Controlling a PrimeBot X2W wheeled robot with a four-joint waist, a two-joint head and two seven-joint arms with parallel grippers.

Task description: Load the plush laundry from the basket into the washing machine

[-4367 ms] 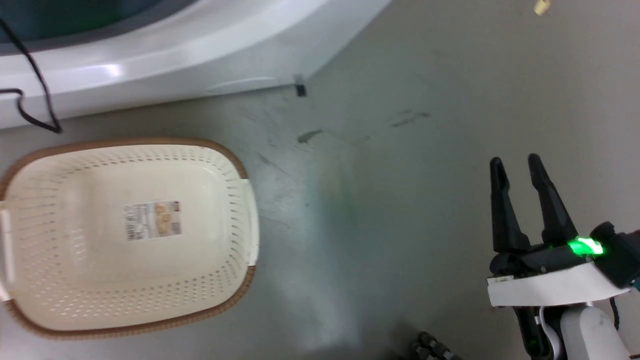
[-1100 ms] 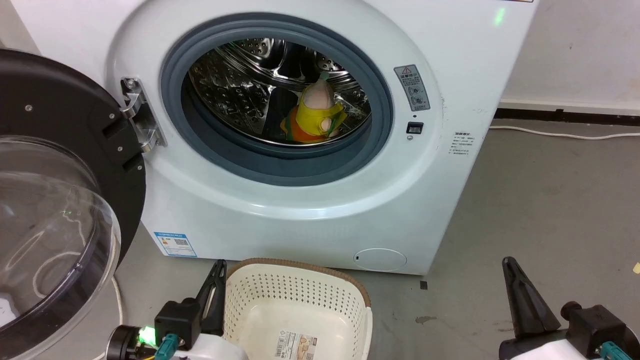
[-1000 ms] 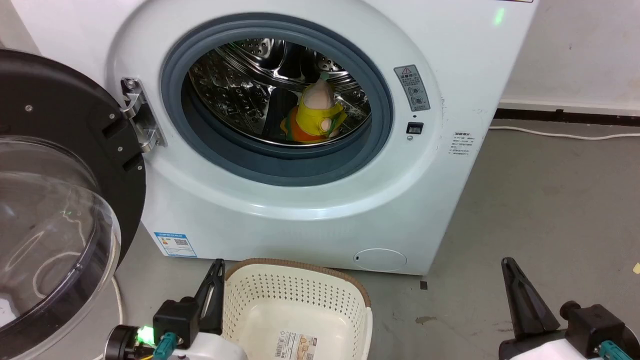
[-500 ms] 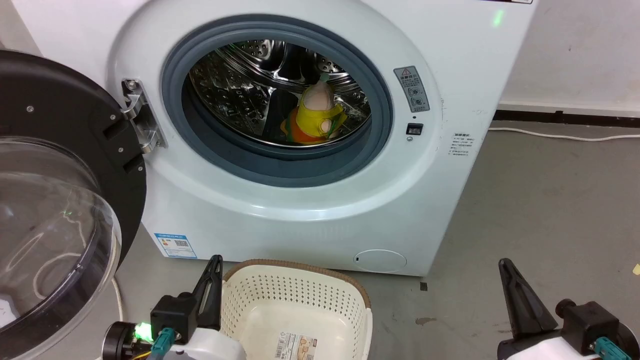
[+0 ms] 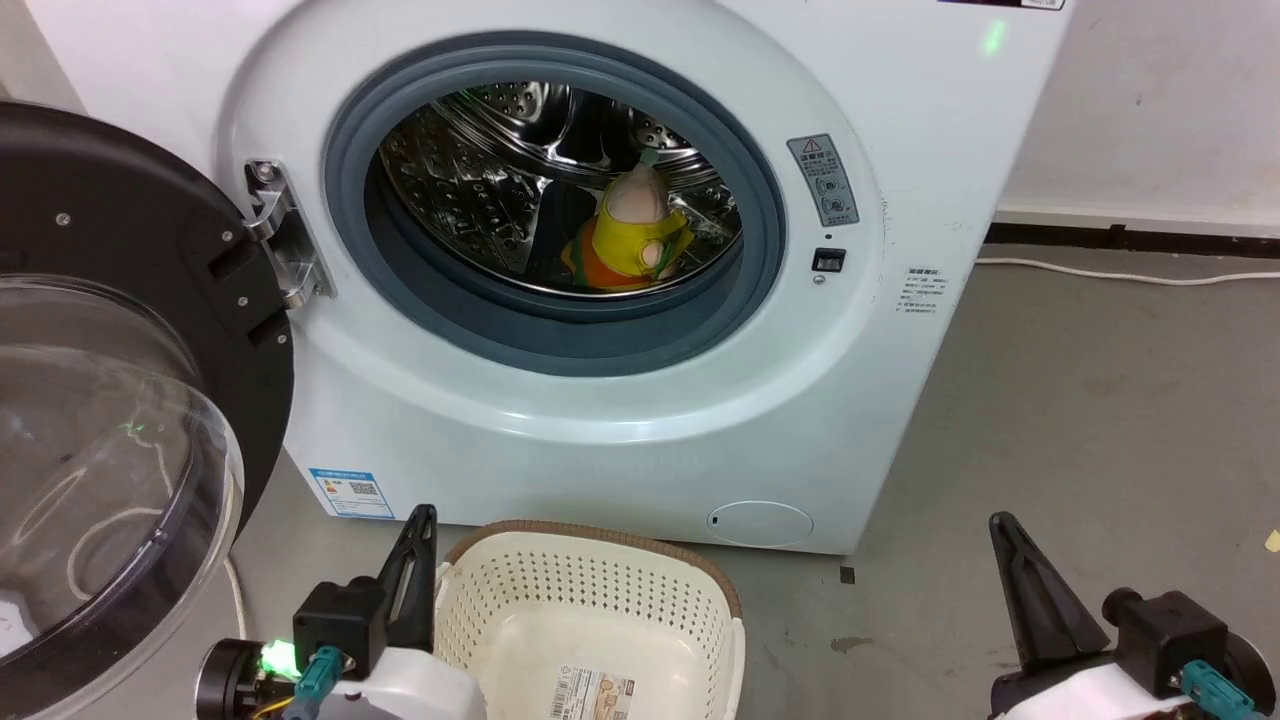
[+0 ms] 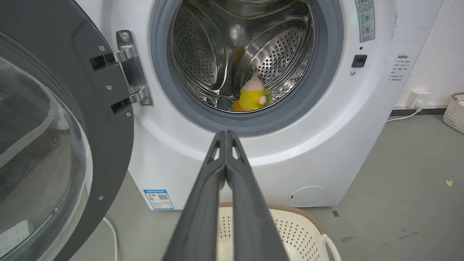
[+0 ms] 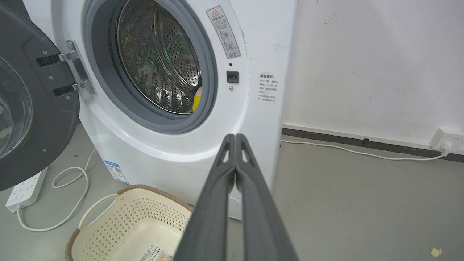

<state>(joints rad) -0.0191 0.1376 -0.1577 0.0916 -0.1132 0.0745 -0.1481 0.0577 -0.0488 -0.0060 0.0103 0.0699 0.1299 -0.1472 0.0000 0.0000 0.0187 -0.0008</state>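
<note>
Entry, remote station. The large white front-loading washing machine [image 5: 620, 420] fills the head view. Its black-framed clear domed door [image 5: 130, 330] is swung wide open on the hinge at the left side of the opening.

Task item: the small stuffed doll with pale pink head, yellow band and orange body [image 5: 630, 235] sits inside the shiny perforated steel drum [image 5: 460, 190]. I see it low in the drum, right of centre, pink head uppermost, behind the grey rubber ring [image 5: 560, 345]. The left wrist view confirms it resting on the drum's lower wall. The right wrist view catches a yellow sliver of it at the ring's edge.

The cream perforated plastic basket with the brown woven-look rim [image 5: 590, 585] stands on the grey floor [image 5: 1080, 420] just in front of the washer's base. The printed label [image 5: 595, 692] on its bottom is in plain sight.

Left gripper [image 6: 226, 135]: both dark fingers pressed together tip to tip, pointing toward the lower edge of the ring, well apart from the doll. In the head view it is just beside the basket's left rim.

Right gripper [image 7: 235, 137]: fingers likewise closed against each other, pointing at the washer's right front corner, above the floor to the right of the basket.

A white power strip [image 7: 23, 192] and its looped cord [image 7: 72, 181] lie on the floor under the open door.
</note>
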